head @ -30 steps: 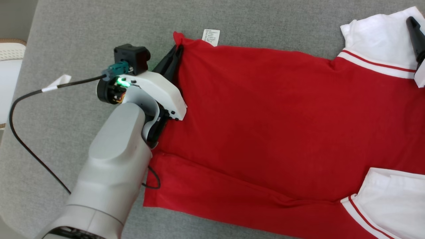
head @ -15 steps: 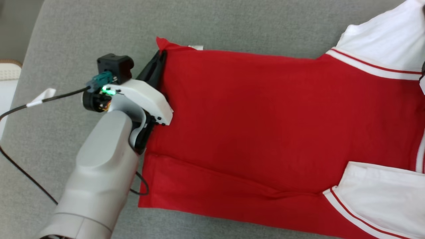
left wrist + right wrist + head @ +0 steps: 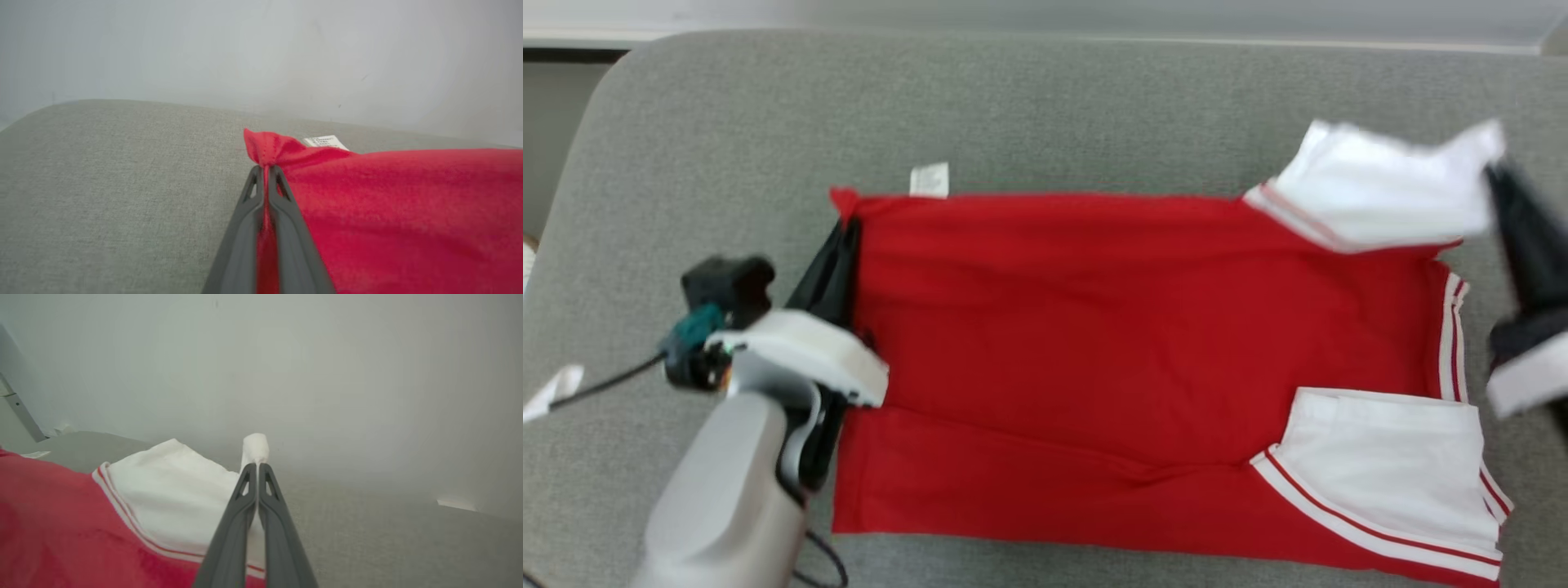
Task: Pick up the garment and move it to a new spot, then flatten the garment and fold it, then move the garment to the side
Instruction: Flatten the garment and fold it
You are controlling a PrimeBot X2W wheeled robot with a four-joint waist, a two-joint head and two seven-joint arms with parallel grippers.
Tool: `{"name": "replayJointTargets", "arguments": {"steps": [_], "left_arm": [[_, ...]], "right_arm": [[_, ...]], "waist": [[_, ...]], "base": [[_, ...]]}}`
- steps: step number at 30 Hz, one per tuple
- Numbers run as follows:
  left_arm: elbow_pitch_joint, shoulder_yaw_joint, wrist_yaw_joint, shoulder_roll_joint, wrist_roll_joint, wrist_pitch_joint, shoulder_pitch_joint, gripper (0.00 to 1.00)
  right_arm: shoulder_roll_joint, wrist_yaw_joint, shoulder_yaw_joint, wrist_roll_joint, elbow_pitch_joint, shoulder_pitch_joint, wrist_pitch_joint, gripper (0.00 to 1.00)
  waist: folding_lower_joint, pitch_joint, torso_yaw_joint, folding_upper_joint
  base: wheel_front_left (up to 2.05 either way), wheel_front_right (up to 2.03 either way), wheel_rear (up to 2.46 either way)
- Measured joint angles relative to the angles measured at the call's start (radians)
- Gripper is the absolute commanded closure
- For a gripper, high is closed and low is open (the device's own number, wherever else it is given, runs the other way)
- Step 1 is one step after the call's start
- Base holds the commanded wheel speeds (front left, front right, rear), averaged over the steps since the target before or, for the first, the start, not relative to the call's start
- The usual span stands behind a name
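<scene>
Head view: the red shirt (image 3: 1094,327) lies spread on the grey cushion (image 3: 727,122), its upper hem corner pinched in the left end effector (image 3: 844,229), its upper white sleeve (image 3: 1372,192) pinched at the tip by the right end effector (image 3: 1496,173).

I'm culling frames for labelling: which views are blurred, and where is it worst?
Head view: smeared on both arms and the raised upper part of the shirt, worst on the right gripper and the upper sleeve of the red shirt with white striped sleeves. Left wrist view: left gripper and pinched red hem crisp, pale wall hazy. Right wrist view: fingers crisp, wall washed out.
</scene>
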Motion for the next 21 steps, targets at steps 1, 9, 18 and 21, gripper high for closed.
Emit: {"name": "replayJointTargets", "arguments": {"steps": [1, 9, 18, 21], "left_arm": [[-0.027, 0.012, 0.004, 0.004, -0.013, 0.007, 0.033, 1.0], [-0.208, 0.058, 0.07, 0.04, -0.068, 0.055, 0.252, 1.0], [-0.362, 0.09, 0.132, 0.056, -0.129, 0.129, 0.442, 1.0], [-0.364, 0.086, 0.138, 0.049, -0.146, 0.158, 0.482, 0.0]], "right_arm": [[0.014, 0.0, -0.011, -0.004, -0.035, 0.054, -0.001, 1.0], [0.152, 0.0, -0.126, -0.036, -0.227, 0.423, 0.008, 1.0], [0.274, 0.0, -0.213, -0.044, -0.273, 0.628, 0.051, 1.0], [0.296, 0.0, -0.213, -0.044, -0.249, 0.655, 0.061, 0.02]], "waist": [[0.0, -0.005, -0.005, 0.0], [-0.0001, -0.032, -0.045, 0.0], [-0.0001, -0.062, -0.075, 0.0], [-0.0001, -0.069, -0.076, 0.0]], "base": [[0.0, 0.0, 0.0], [0.0, 0.0, 0.0], [0.0, 0.0, 0.0], [0.0, 0.0, 0.0]]}}
